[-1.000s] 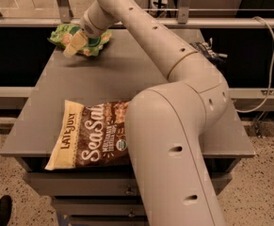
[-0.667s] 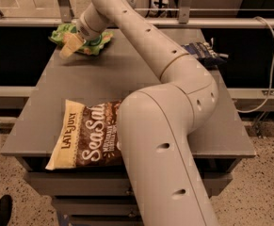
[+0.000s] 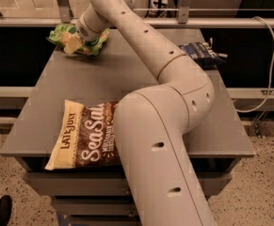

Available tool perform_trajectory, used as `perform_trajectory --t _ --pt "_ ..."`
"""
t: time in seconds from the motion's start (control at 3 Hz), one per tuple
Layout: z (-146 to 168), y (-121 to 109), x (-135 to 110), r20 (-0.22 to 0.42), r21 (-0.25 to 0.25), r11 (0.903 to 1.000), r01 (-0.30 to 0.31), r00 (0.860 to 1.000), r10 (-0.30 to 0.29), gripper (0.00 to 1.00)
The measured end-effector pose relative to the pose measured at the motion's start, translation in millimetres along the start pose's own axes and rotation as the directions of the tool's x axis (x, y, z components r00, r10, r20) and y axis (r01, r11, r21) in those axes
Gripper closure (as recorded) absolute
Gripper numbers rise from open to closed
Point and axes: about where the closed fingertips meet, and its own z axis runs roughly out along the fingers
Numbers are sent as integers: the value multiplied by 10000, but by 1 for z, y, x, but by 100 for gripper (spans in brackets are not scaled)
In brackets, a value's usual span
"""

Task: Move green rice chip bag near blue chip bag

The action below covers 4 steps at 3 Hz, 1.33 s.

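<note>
The green rice chip bag (image 3: 92, 42) lies crumpled at the far left corner of the grey table (image 3: 122, 81). My gripper (image 3: 74, 43) reaches over the table and sits right on the left part of the green bag, covering its middle. The blue chip bag (image 3: 198, 53) lies at the table's far right edge, partly behind my arm and well apart from the green bag.
A large brown-and-yellow "Sea Salt" bag (image 3: 82, 135) lies at the table's front left, partly under my arm. My white arm (image 3: 174, 93) crosses the table's middle. A metal rail (image 3: 183, 22) runs behind the table and a cable (image 3: 268, 79) hangs at the right.
My arm's elbow has swung left, uncovering more of the blue chip bag. The gripper and the green bag have stayed at the far left corner.
</note>
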Motion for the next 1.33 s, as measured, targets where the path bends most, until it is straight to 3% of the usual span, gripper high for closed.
perform_trajectory --t 0.67,1.0,1.33 --pt "-42 -13 -16 420 483 9972 579 9973 -600 85" --pt "-78 -23 -24 575 1014 9874 1215 9901 -1277 100" --pt "-132 -39 -24 570 1894 9529 2367 9662 -2514 100"
